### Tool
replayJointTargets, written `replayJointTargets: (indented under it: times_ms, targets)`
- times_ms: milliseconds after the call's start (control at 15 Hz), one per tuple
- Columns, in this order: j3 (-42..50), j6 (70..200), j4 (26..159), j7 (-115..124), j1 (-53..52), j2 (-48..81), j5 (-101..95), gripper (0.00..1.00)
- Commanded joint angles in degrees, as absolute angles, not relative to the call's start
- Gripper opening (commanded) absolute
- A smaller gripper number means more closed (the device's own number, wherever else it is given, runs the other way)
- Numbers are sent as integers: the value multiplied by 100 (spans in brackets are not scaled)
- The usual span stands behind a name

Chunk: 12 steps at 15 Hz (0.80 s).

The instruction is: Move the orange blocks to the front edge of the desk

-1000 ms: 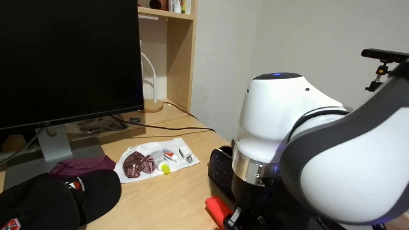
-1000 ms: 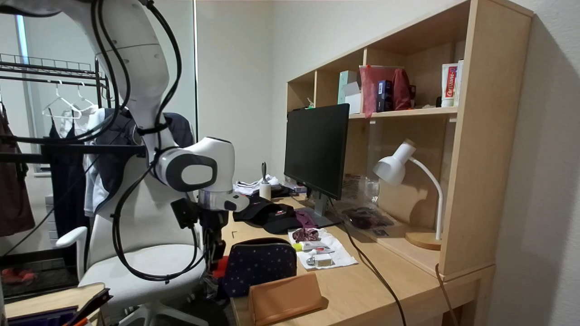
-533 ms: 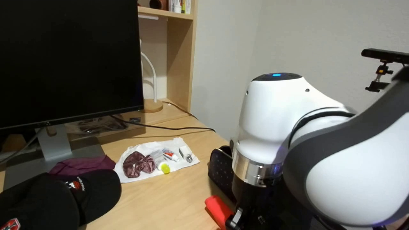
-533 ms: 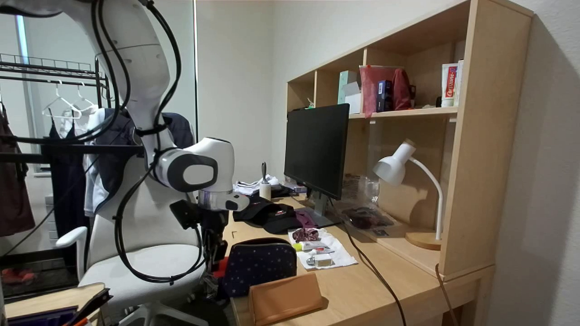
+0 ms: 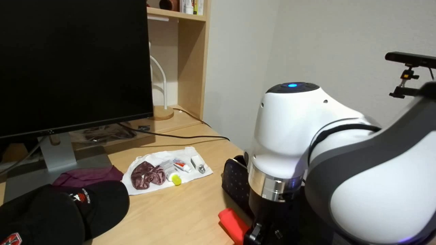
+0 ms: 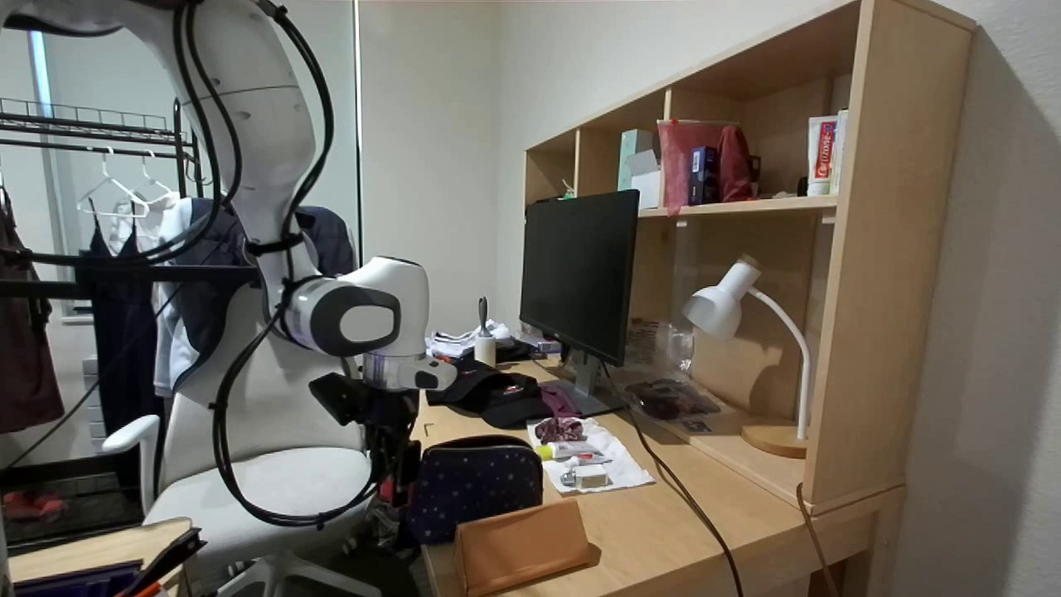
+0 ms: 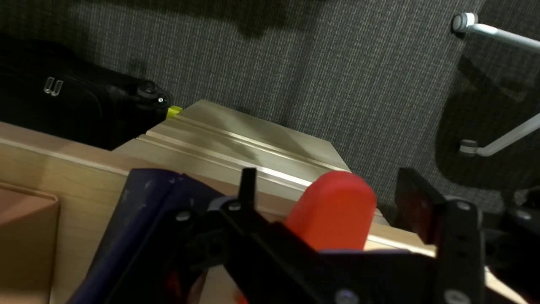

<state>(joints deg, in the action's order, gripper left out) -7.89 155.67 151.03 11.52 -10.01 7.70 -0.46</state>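
An orange block (image 7: 335,211), red-orange with a rounded end, stands between the spread fingers of my gripper (image 7: 330,190) in the wrist view. Space shows between it and the right finger (image 7: 422,207); its lower part is hidden behind the dark linkage. A small red patch (image 7: 241,299) peeks out at the bottom; whether it is another block I cannot tell. In an exterior view the orange block (image 5: 233,224) lies slanted at the right of the desk (image 5: 177,217), beside the dark gripper. Seen from above, it overlaps the desk's edge.
A navy starry pouch (image 6: 477,485) stands right beside the gripper, with a brown case (image 6: 522,547) near it. White paper with small items (image 5: 201,172), black caps (image 5: 105,204) and a monitor (image 5: 75,64) occupy the desk. Beyond the edge lies carpeted floor (image 7: 261,63).
The wrist has sunk slightly in both exterior views. Less red shows beside the gripper in an exterior view. The block has stayed about where it was.
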Motion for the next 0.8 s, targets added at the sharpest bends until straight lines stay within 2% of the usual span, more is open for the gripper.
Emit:
replayJointTargets:
  times_ms: [0, 400, 733]
  targets:
    - [-945, 15492, 15192, 768, -889, 541, 553, 100]
    - [-960, 14249, 15149, -70, -966, -646, 1070, 100]
    - [-583, 12182, 14654, -346, -791, -1629, 597, 100]
